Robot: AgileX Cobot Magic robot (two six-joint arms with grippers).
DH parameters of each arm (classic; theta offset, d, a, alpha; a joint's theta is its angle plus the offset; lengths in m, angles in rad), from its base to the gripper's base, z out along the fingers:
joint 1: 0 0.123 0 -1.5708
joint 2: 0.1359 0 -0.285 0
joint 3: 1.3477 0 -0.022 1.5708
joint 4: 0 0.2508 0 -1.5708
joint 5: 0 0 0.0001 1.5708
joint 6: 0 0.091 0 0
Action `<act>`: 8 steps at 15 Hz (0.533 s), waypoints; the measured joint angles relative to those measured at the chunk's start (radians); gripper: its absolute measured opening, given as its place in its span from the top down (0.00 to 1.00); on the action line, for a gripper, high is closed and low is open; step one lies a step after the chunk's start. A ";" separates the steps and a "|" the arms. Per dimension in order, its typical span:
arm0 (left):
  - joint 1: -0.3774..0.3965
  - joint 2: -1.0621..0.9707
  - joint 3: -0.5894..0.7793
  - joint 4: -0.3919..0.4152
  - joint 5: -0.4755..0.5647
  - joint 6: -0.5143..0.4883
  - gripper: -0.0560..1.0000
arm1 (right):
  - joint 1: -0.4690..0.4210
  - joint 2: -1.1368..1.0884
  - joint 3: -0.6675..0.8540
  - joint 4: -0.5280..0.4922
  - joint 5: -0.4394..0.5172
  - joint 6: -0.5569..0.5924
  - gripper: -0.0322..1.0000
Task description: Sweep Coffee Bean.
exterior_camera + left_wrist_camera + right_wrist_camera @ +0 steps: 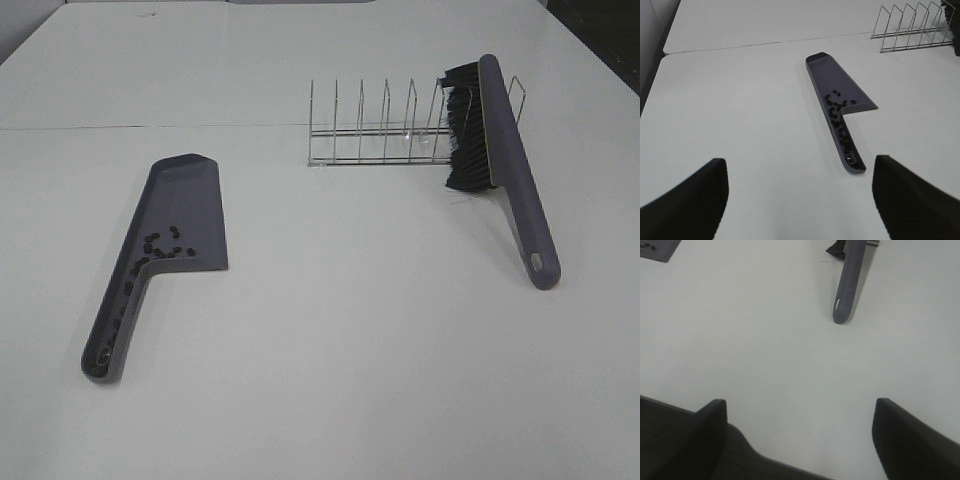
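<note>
The coffee beans [160, 250] were gathered inside the purple-grey dustpan [190, 205], some trailing down into its hollow handle, on the white table [350, 350]. The brush [500, 160] was propped against the wire rack [385, 130], apparently on its far end. Both the left gripper [800, 195] and the right gripper [800, 435] were spread wide and held nothing.

I read this as a lab test bench: a bare white table [330, 380] under flat light, holding only a staged wire rack [375, 130], dustpan [165, 250] and brush [505, 165].
</note>
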 joint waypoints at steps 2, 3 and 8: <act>0.000 -0.001 0.004 -0.010 0.000 0.014 0.26 | 0.000 -0.020 0.000 0.000 0.001 0.000 0.24; 0.000 -0.002 0.004 -0.017 0.000 0.023 0.26 | 0.000 -0.021 0.000 0.003 0.001 0.000 0.24; 0.000 -0.002 0.004 -0.077 0.000 0.078 0.26 | 0.000 -0.021 0.000 0.003 0.001 0.001 0.24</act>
